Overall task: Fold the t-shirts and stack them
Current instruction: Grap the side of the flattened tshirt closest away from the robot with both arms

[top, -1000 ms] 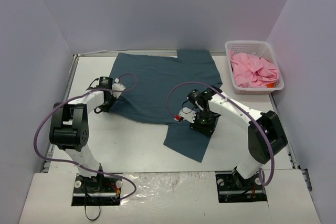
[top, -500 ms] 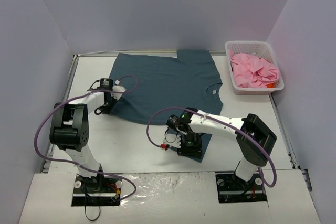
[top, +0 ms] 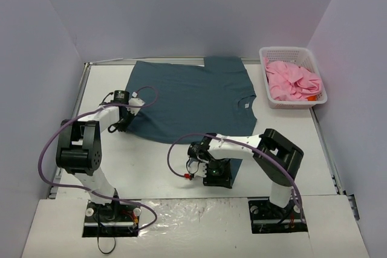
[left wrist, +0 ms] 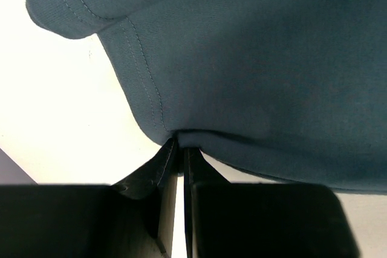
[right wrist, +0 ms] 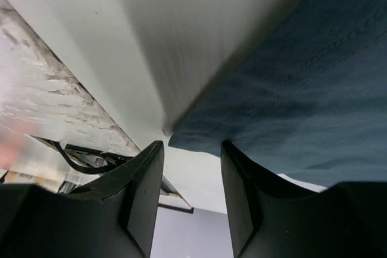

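The large teal-blue t-shirt (top: 187, 95) lies spread over the middle and far part of the table, its neck to the right. My left gripper (top: 124, 118) is shut on its left hem, and the left wrist view shows the jaws (left wrist: 179, 143) pinching the stitched edge of the shirt (left wrist: 254, 58). My right gripper (top: 214, 174) is low over the table near the front edge, at the shirt's lower flap. Its jaws (right wrist: 192, 144) are open, with a corner of the teal cloth (right wrist: 302, 89) just beyond the tips and nothing clamped. The pink t-shirt (top: 293, 80) is crumpled in the basket.
The white lattice basket (top: 287, 49) stands at the far right corner. Grey walls close in the left, back and right sides. The right arm's purple cable (top: 172, 155) loops over the bare white table (top: 151, 161) in front of the shirt.
My right gripper has moved from the table's middle toward the near edge and left. The teal flap that hung below it now mostly lies under the arm. The left gripper has stayed put.
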`<action>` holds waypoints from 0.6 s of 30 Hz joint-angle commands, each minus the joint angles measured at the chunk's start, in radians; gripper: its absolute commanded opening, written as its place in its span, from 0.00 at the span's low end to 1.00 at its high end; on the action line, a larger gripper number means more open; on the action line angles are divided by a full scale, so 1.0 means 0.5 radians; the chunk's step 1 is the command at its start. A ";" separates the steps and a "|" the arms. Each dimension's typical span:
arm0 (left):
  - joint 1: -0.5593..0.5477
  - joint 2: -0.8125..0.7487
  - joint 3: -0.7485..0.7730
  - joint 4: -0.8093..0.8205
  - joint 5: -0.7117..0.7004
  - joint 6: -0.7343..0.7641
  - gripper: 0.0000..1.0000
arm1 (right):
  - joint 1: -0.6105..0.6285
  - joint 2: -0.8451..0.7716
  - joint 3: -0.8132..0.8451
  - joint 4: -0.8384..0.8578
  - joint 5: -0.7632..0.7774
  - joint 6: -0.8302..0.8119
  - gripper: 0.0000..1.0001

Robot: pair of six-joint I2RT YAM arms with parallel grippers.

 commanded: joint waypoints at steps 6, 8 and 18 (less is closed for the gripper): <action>0.015 -0.096 -0.012 -0.001 0.043 -0.026 0.02 | 0.086 0.099 0.011 -0.016 0.072 0.056 0.39; 0.012 -0.096 -0.015 0.006 0.046 -0.026 0.02 | 0.104 0.123 0.011 -0.003 0.078 0.066 0.39; 0.012 -0.124 -0.025 0.009 0.061 -0.023 0.02 | 0.129 0.292 0.106 0.123 0.253 0.154 0.36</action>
